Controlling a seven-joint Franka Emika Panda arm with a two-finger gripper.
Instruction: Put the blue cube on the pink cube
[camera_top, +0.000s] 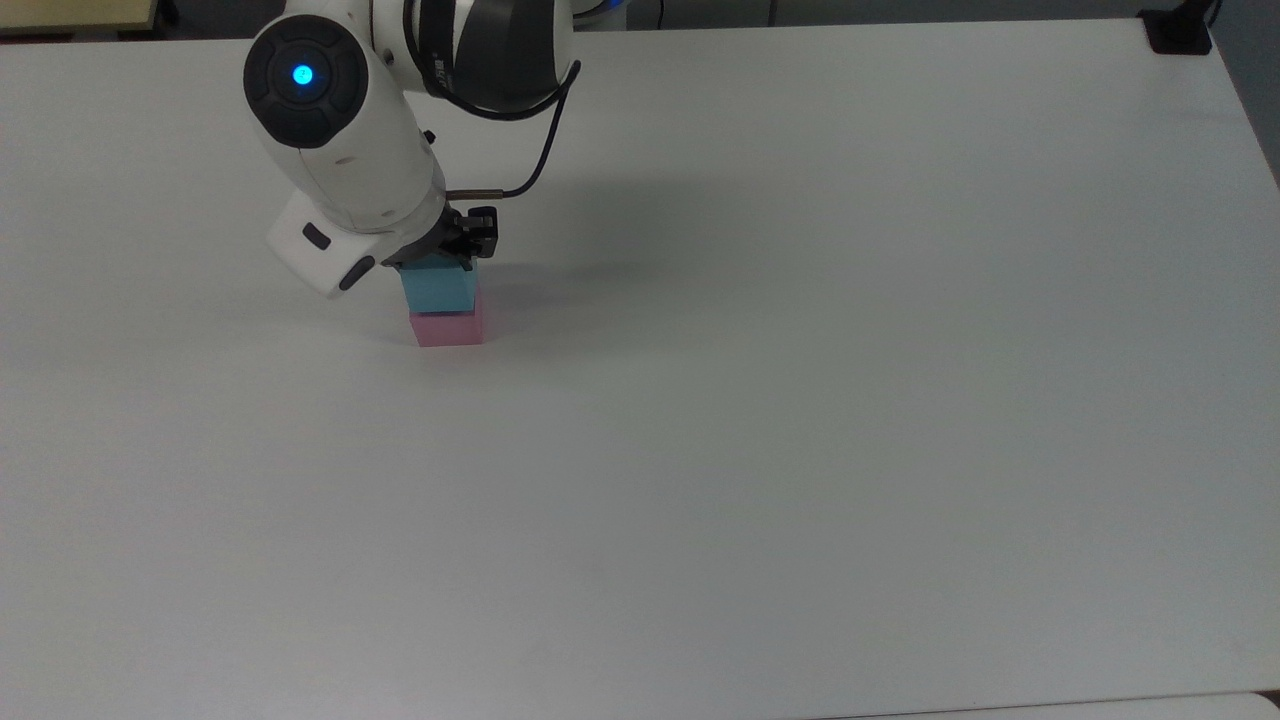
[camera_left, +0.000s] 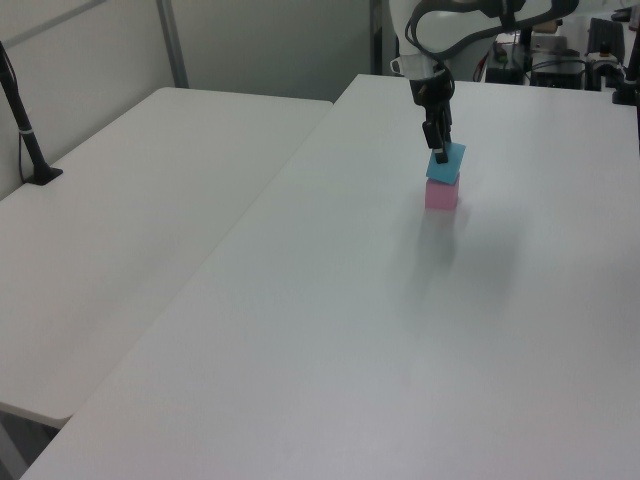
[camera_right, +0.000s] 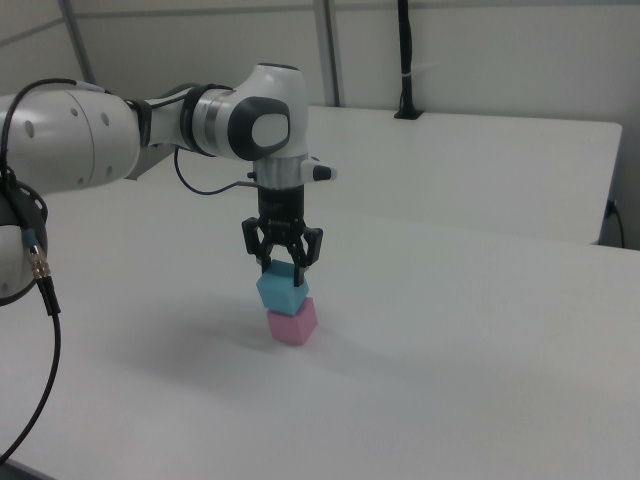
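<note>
blue cube (camera_right: 281, 288) sits on top of the pink cube (camera_right: 292, 323), tilted a bit in the left view, with the stack on the white desk (camera_top: 800, 400) near the top view's upper left. panda arm's gripper (camera_right: 283, 264) is straight above, its jaws clamped on the blue cube's upper part.

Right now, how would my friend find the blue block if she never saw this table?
Look at the big white table and follow the white robot arm down to its black fingers. The blue cube sits there on the pink cube. It is the upper one of the two.
</note>
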